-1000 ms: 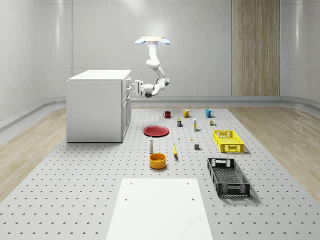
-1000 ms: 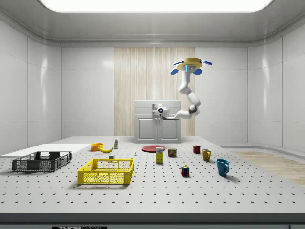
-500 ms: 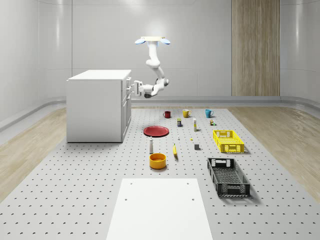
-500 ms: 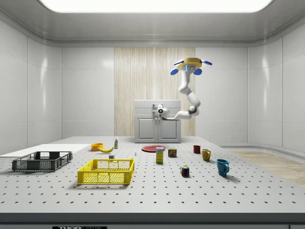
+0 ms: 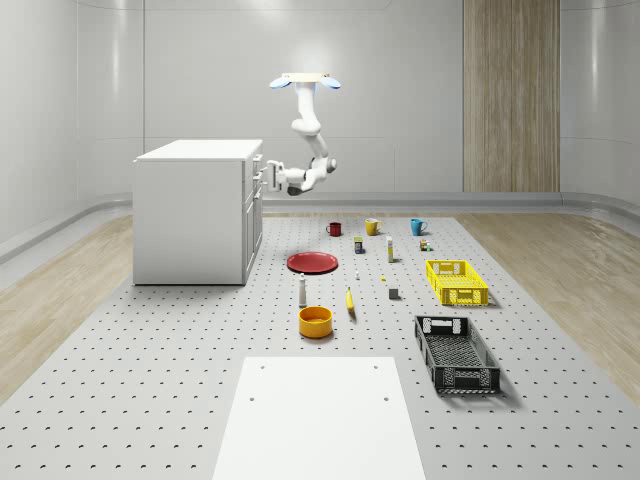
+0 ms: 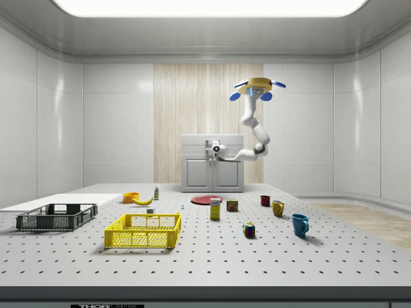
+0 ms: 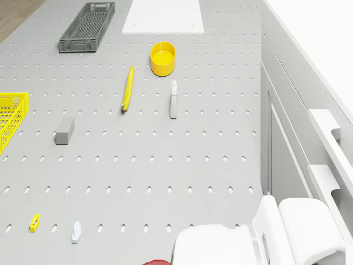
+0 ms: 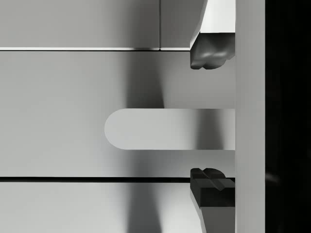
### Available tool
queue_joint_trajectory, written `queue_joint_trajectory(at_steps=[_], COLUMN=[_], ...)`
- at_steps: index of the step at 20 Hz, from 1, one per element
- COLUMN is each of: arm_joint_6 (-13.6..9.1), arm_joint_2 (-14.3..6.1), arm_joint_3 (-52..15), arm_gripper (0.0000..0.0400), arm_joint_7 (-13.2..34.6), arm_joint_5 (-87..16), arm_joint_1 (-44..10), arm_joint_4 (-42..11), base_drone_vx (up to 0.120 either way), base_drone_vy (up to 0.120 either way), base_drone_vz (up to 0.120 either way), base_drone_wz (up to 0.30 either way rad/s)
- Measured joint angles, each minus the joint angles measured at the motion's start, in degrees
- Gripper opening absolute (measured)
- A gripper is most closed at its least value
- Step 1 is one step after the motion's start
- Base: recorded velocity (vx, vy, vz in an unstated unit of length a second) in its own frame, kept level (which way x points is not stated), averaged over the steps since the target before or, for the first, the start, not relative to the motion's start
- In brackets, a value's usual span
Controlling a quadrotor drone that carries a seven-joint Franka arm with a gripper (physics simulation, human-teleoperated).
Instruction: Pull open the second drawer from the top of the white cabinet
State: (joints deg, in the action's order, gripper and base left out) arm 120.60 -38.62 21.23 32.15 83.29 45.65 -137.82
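Observation:
The white cabinet [image 5: 190, 215] stands at the whole-scene view's left, its drawer fronts facing right. The drone [image 5: 305, 81] hovers high in front of those drawers, over the floor beyond the red plate. Its arm bends down and back toward the cabinet, so the gripper [image 5: 262, 178] is at the upper drawer fronts. In the wrist view a rounded white handle [image 8: 170, 128] lies between the two dark fingertips [image 8: 209, 51], which stand apart on either side of it without touching. The gripper [image 8: 209, 116] is open. From the side, the gripper [image 6: 212, 148] is level with the cabinet's [image 6: 212, 173] upper drawers.
On the pegboard floor in front of the cabinet lie a red plate [image 5: 312, 262], a small bottle [image 5: 302, 291], a yellow bowl [image 5: 315, 321] and a banana [image 5: 350, 300]. Mugs [image 5: 372, 227], a yellow crate [image 5: 456, 282] and a black crate [image 5: 456, 353] sit further right.
The gripper and forearm have edged a little closer to the cabinet's drawer fronts. The drone holds its place and nothing on the floor has moved.

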Motion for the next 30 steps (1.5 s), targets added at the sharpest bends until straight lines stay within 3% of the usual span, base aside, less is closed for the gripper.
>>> queue_joint_trajectory(at_steps=[24,25,28,30], arm_joint_6=[-1.6,-1.7,-2.0,-2.3], arm_joint_2=[3.1,3.1,3.3,3.4], arm_joint_3=[-5.8,-5.9,-6.4,-6.8], arm_gripper=[0.03,0.0284,0.0187,0.0153], arm_joint_7=[-1.4,-1.4,-1.4,-1.4], arm_joint_5=[4.6,4.7,4.9,5.1], arm_joint_1=[-5.1,-5.3,-6.0,-6.4], arm_joint_4=[0.9,0.9,1.0,1.0], base_drone_vx=[0.0,0.0,0.0,0.0], base_drone_vy=[0.0,0.0,0.0,0.0], base_drone_vz=[0.0,0.0,0.0,0.0], base_drone_wz=[0.0,0.0,0.0,0.0])
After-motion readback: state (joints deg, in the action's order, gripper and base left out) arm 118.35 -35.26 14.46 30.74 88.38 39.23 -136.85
